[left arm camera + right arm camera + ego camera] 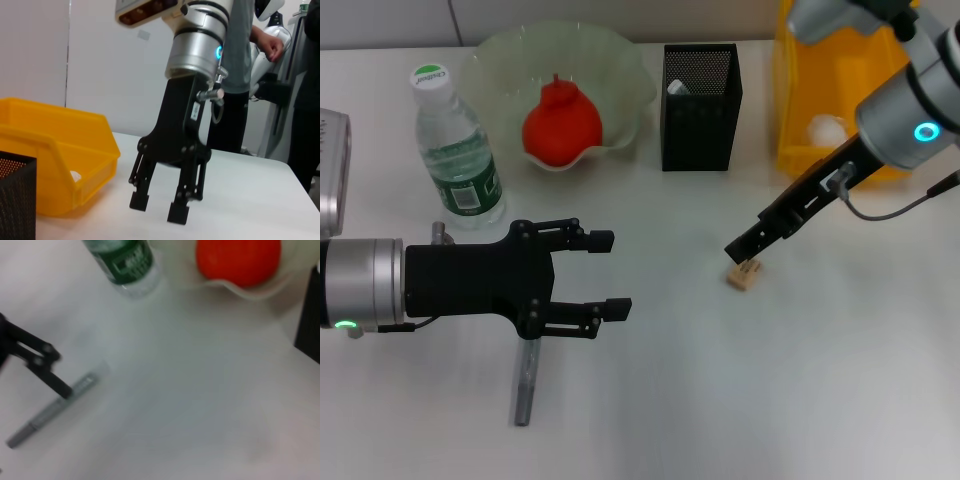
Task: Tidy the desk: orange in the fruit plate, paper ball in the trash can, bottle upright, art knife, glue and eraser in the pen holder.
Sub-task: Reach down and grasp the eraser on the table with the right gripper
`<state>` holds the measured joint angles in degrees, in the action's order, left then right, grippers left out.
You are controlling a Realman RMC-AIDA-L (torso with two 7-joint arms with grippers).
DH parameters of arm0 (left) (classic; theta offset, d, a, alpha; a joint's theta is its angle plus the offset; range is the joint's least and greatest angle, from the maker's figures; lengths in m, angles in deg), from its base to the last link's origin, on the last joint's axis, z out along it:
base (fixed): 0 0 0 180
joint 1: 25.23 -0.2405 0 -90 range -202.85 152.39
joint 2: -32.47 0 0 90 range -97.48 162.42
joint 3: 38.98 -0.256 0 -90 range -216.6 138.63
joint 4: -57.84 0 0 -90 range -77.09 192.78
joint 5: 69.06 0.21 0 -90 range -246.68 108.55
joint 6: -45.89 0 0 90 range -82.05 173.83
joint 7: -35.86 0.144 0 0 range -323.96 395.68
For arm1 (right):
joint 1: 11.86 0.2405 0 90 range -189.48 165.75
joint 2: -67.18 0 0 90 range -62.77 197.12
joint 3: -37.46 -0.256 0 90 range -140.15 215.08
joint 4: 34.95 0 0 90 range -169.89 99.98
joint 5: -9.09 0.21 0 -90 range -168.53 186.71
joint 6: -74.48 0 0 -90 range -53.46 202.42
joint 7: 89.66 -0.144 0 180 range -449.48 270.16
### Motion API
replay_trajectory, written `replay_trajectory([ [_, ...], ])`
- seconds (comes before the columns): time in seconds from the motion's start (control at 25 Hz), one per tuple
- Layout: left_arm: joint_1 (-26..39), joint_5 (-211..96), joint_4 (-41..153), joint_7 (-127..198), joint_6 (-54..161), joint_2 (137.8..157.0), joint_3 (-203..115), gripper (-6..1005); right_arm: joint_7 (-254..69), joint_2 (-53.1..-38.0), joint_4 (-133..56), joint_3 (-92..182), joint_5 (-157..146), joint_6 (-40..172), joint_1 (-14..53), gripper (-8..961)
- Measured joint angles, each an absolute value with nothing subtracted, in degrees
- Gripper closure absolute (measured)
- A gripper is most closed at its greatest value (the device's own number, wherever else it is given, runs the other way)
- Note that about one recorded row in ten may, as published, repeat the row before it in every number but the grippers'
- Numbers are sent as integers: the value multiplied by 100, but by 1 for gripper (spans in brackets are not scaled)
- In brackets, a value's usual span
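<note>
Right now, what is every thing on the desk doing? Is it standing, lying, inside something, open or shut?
orange: inside the fruit plate
bottle: standing upright, cap on
paper ball: inside the trash can
pen holder: upright, something pale inside
glue: lying flat under the left gripper
eraser: on the desk, at the right gripper
left gripper: open
right gripper: open

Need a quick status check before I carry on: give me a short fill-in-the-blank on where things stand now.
1. The orange lies in the ____.
2. The bottle stands ____ on the desk.
3. The right gripper is just above the ____.
4. The left gripper is open above the grey ____.

Missing words: fruit plate; upright; eraser; glue.
</note>
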<state>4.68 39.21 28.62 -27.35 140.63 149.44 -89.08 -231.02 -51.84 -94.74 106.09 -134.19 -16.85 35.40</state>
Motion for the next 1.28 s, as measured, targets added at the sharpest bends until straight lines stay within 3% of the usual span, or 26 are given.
replay_trajectory([
  [1.28,465,3921,2884,-2654,14055,14971,-8908,212,-23213,-5235,-8778,12525,-13580,-274,3709,212],
])
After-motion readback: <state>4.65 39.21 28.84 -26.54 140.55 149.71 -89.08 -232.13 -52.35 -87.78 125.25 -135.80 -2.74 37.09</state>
